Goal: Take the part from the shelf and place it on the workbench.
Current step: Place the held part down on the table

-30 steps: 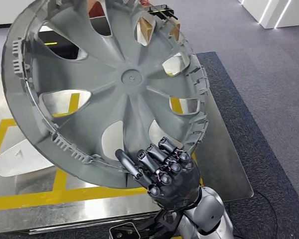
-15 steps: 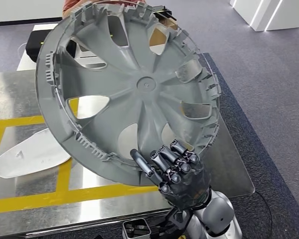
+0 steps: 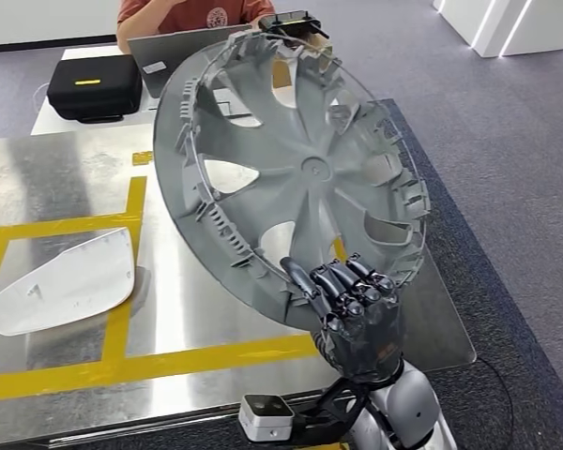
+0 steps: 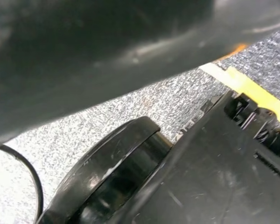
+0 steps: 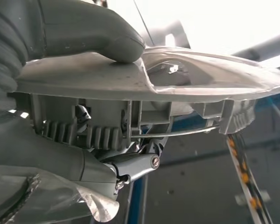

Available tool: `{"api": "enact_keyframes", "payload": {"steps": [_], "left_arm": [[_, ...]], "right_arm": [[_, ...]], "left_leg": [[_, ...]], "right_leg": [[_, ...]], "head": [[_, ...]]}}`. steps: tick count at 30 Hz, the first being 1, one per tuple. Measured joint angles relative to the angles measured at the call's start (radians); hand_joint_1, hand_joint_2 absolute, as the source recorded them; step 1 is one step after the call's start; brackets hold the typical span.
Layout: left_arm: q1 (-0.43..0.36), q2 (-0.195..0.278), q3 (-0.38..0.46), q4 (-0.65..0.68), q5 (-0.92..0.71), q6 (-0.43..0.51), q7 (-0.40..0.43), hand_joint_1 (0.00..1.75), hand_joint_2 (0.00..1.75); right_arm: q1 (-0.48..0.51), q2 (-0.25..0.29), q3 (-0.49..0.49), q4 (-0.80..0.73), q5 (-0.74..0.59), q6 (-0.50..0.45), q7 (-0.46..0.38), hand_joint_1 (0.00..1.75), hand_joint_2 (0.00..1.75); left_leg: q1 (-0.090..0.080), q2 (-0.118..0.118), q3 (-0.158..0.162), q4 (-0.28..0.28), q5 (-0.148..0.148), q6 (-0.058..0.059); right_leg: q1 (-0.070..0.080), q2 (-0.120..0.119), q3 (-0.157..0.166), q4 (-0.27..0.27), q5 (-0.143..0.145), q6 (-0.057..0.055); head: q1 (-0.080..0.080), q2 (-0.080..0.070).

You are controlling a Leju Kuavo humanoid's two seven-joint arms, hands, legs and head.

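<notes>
My right hand (image 3: 353,314) grips the near rim of a large grey wheel cover (image 3: 293,173), holding it tilted in the air over the steel workbench (image 3: 66,187), its ribbed inner side towards me. In the right wrist view the thick thumb (image 5: 107,37) presses on one face of the wheel cover's rim (image 5: 173,79) and the fingers (image 5: 61,158) clamp from the other side. Grey speckled floor with a yellow stripe (image 4: 251,88) fills the part of the left wrist view not taken by dark shapes.
A white curved panel (image 3: 63,281) lies on the workbench's left part, beside yellow tape lines (image 3: 123,272). A black case (image 3: 91,84) and a laptop (image 3: 173,52) sit on a table behind it, where a person in a red shirt (image 3: 193,11) sits. Dark carpet (image 3: 477,281) borders the bench's right edge.
The whole view has shifted, so the camera moved. The wheel cover and my right hand now sit further right and look smaller; the white panel, case and person have come more fully into sight.
</notes>
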Motion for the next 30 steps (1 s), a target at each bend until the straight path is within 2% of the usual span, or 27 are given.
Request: {"api": "enact_keyframes", "payload": {"steps": [5,13,25,30], "left_arm": [[0.005,-0.002,0.029,0.000,-0.018,-0.008,0.001,0.00,0.00],[0.009,-0.005,0.067,0.000,-0.055,-0.010,0.011,0.00,0.00],[0.010,-0.005,0.076,0.000,-0.055,-0.010,0.014,0.00,0.00],[0.010,-0.005,0.078,0.000,-0.055,-0.010,0.014,0.00,0.00]], "right_arm": [[0.002,-0.022,0.035,0.084,-0.049,0.000,0.055,1.75,1.75],[0.010,-0.039,0.036,0.207,-0.143,0.000,0.000,1.75,1.75],[0.017,-0.055,0.032,0.272,-0.155,0.000,-0.001,1.75,1.75],[0.012,-0.057,0.035,0.311,-0.153,0.000,0.030,1.75,1.75]], "left_leg": [[0.002,0.000,0.000,0.000,0.001,-0.001],[0.002,0.000,-0.001,0.000,0.001,-0.001],[0.002,0.000,-0.001,0.000,0.001,-0.001],[0.002,0.000,-0.001,0.000,0.001,-0.001]], "right_leg": [[0.002,-0.001,0.000,0.000,0.000,0.000],[0.002,-0.002,0.000,0.001,0.000,0.000],[0.002,-0.002,-0.001,0.001,0.000,0.000],[0.002,-0.002,-0.001,0.001,0.000,0.000]], "head": [[0.000,0.000],[0.000,0.000],[0.000,0.000],[0.000,0.000]]}}
